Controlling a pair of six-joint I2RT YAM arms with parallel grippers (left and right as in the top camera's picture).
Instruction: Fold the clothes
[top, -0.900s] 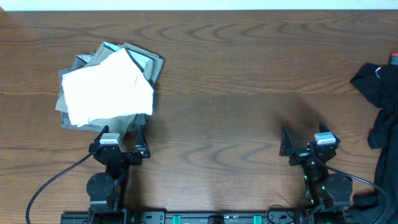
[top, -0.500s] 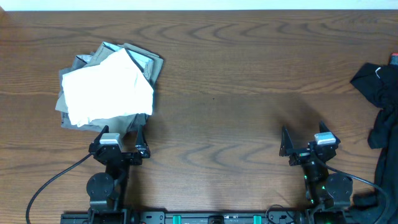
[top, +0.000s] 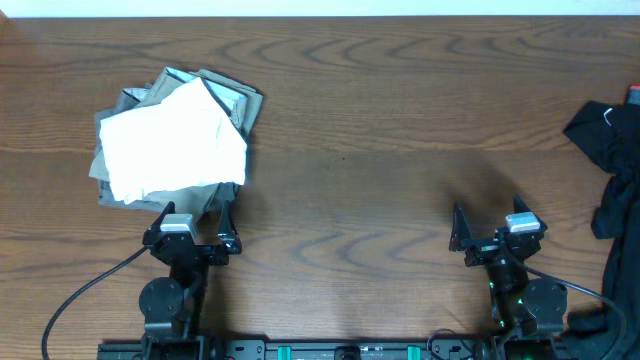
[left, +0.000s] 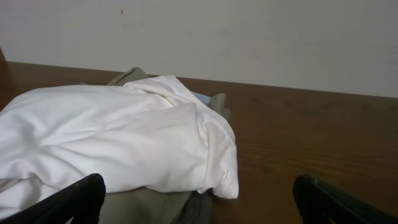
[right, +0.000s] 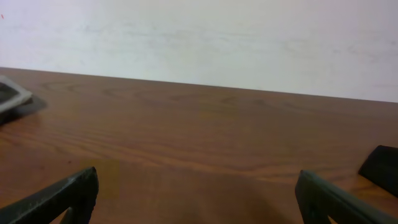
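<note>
The clothes lie in two places. A stack at the left has a folded white garment (top: 172, 140) (left: 118, 143) on top of grey and olive ones (top: 235, 100) (left: 155, 208). A crumpled black garment (top: 612, 150) (right: 382, 165) hangs over the table's right edge. My left gripper (top: 195, 213) (left: 202, 205) stands open right at the near edge of the stack, with nothing between its fingers. My right gripper (top: 487, 212) (right: 199, 199) is open over bare wood, well to the left of the black garment.
The wooden table (top: 380, 130) runs back to a pale wall (right: 199, 37). A small red object (top: 633, 95) shows at the right edge behind the black garment. Cables trail from both grippers back toward the front edge.
</note>
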